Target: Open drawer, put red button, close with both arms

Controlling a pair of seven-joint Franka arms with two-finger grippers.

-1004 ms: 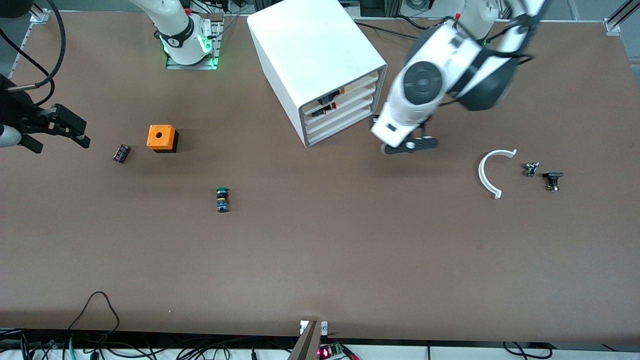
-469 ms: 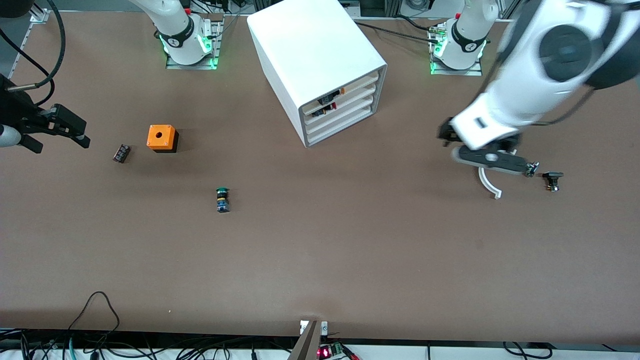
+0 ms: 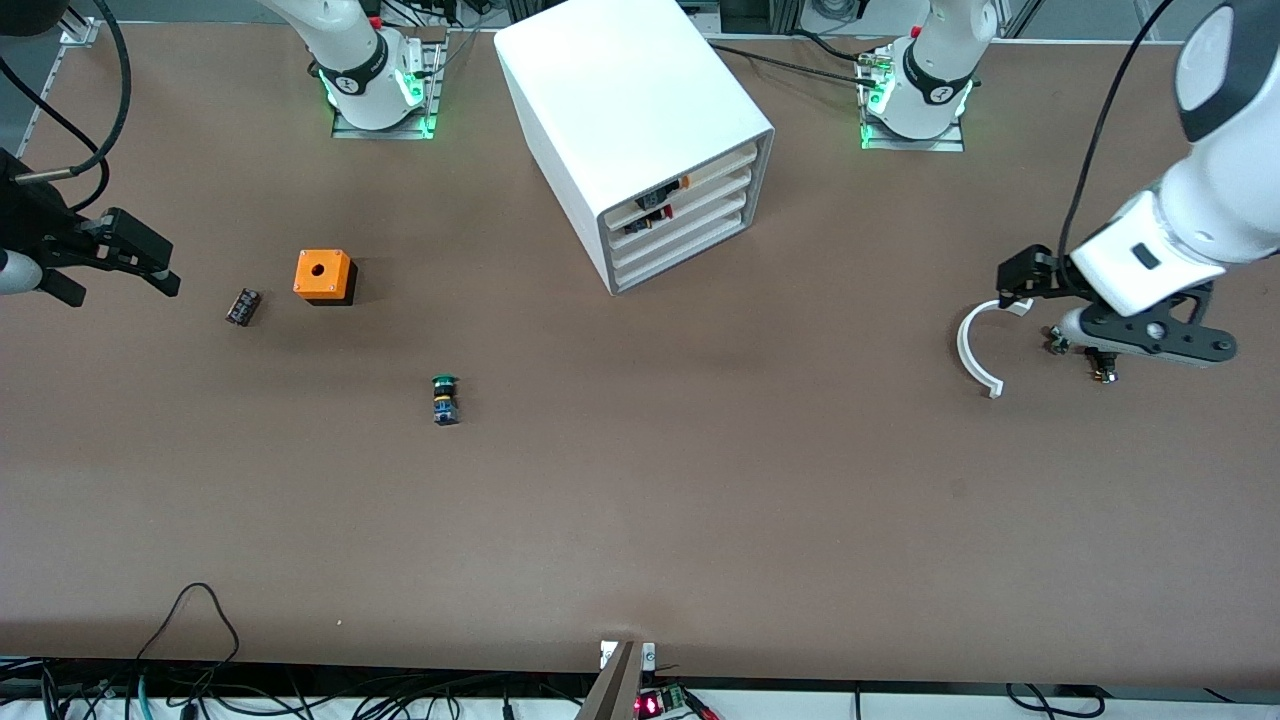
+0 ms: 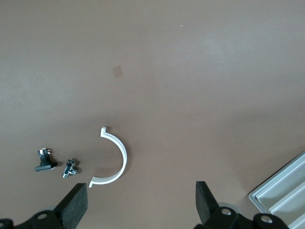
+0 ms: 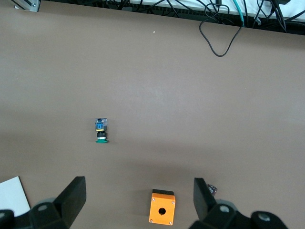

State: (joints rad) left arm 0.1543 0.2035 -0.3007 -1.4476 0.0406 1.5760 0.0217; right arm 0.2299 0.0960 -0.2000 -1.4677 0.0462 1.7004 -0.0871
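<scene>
Left gripper is hanging released over small parts — the shut drawer is lying at ten o'clock, nearer this arm. Right gripper is waiting, jaws spread — no red button showing.

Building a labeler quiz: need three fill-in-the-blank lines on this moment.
1. The push-button switch lying on the brown table has a ____ cap.
2. The left gripper hangs over small black parts beside the white ____-shaped plastic piece.
3. The orange box has one round ____ on top.

Missing: green; C; hole
</scene>
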